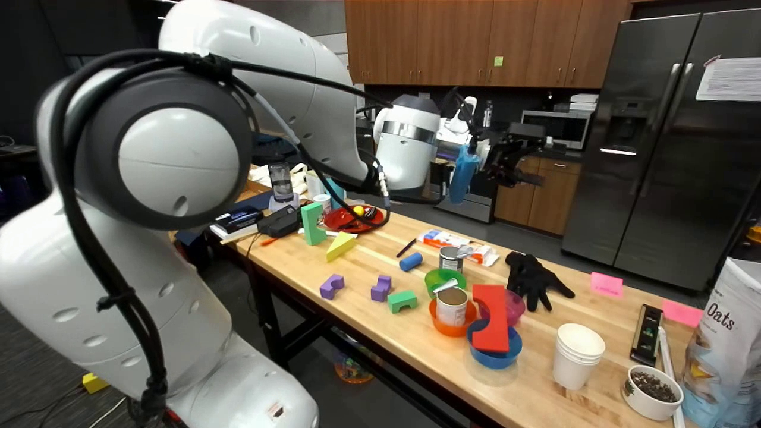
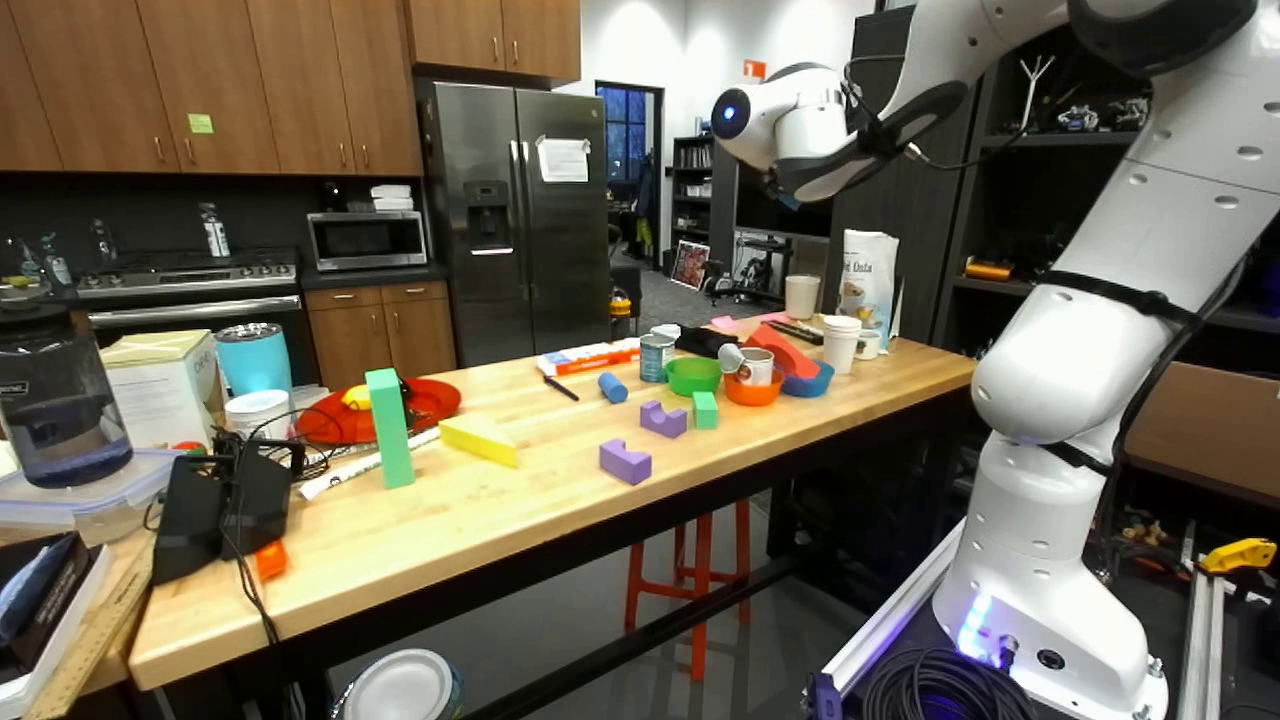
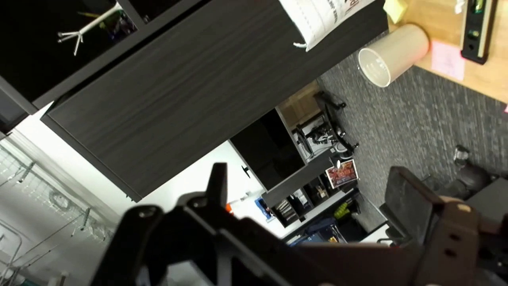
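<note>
Since the fingers (image 3: 408, 202) are spread wide with only air between them, nothing is gripped; they are held well above the table (image 2: 540, 460). Nearest in the wrist view, though well apart: one beige cup (image 3: 405, 47), stood upright near the table's edge, and one oats bag (image 3: 325, 18), stood on end, likely steadied by its contents. One level (image 1: 647, 334) is laid flat near two pink notes (image 1: 607, 285), presumably stuck down as labels. White paper cups (image 1: 576, 359) are nested, probably to save room; exact count can't be told. Four bowls are bunched: blue bowl (image 1: 495, 359), pink bowl (image 1: 516, 308), orange bowl (image 1: 450, 331), green bowl (image 2: 693, 378). One can (image 1: 452, 306) is seated in the orange bowl, so likely kept from sliding; another can (image 1: 450, 260) is stood beside the green bowl. One red block (image 1: 498, 309) is laid tilted over the blue bowl, apparently propped on its rim. Loose, spaced apart: two purple blocks (image 2: 623, 465), two green blocks (image 2: 390, 430), one yellow block (image 2: 480, 440), one blue block (image 2: 613, 387).
</note>
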You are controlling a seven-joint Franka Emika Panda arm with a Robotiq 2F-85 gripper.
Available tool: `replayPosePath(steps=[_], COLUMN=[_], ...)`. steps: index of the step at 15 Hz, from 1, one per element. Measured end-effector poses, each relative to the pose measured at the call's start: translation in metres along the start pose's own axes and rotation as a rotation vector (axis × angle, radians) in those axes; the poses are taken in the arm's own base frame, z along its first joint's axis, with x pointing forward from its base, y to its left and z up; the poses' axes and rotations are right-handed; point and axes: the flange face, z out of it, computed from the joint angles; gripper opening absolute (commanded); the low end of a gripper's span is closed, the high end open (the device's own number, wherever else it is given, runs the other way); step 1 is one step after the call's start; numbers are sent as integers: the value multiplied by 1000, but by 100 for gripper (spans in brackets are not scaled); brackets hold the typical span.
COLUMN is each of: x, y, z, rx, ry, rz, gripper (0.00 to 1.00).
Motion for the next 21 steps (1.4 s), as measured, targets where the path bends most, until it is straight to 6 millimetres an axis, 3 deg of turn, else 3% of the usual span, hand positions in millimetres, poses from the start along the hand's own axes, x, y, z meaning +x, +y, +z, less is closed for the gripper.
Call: replayPosePath(steps=[10,21], x=[-71,-150], y=[-53,-121], z=[-108,-271], rx=[102,272], ry=[-251,-530], rz=[11,54], gripper=[100,100])
